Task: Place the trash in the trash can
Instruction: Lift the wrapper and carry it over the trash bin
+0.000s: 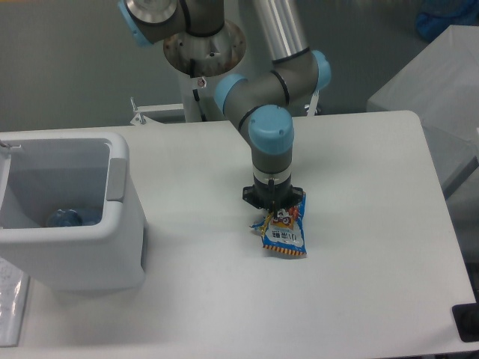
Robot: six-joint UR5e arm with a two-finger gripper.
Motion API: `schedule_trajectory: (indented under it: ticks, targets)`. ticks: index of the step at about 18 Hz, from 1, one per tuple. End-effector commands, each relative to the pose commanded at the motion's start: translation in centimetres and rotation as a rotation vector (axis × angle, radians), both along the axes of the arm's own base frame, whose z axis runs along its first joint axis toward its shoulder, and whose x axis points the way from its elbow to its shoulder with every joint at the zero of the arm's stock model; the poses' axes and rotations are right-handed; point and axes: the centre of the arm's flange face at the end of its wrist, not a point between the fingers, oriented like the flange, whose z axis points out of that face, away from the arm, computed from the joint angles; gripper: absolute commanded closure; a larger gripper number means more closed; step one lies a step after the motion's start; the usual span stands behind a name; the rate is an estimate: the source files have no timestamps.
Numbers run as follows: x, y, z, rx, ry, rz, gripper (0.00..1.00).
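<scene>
Standing at the left edge of the white table [202, 299], the trash can [123, 224] served as the marker for everything else. It was a large white boxy bin with rounded corners and a thick rim, open at the top. Down inside it, near its front wall, lay a crushed clear bottle [63, 218] with a blue label, only partly visible over the rim.

Well to the right of the trash can, roughly at the middle of the table, the arm [269, 134] reached down from its grey mount behind the table, its blue-capped wrist joint pointing straight downward. The gripper [274, 206] hung below it, over the top end of a blue snack wrapper [285, 235]. The wrapper had a cartoon face and yellow-orange edges, and it lay well apart from the trash can, on the side away from the bin's opening. Its upper edge was tucked under the black jaws, and a crumpled yellow bit stuck out on the side toward the trash can. The jaws appeared clenched on the wrapper's top edge, though their tips were hidden by the gripper body and the wrapper itself. Whether the wrapper's lower end touched the table could not be told.
</scene>
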Motion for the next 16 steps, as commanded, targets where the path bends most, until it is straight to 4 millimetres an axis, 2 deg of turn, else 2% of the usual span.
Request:
schedule_trajectory:
  ticks: [2, 8, 10, 13, 15, 16]
  targets:
    - [-0.8, 0.4, 2.9, 0.052, -0.005, 0.014, 1.00]
    - [-1.4, 2.0, 14.1, 0.376, -0.076, 0.142, 1.00]
    - [-0.6, 2.3, 17.7, 0.462, -0.093, 0.193, 1.00]
    - [1.5, 2.5, 24.7, 0.630, -0.147, 0.266, 1.00]
    - [3.5, 2.5, 29.4, 0.715, -0.165, 0.299, 1.00]
    - [4.8, 2.6, 31.0, 0.738, -0.162, 0.291, 1.00]
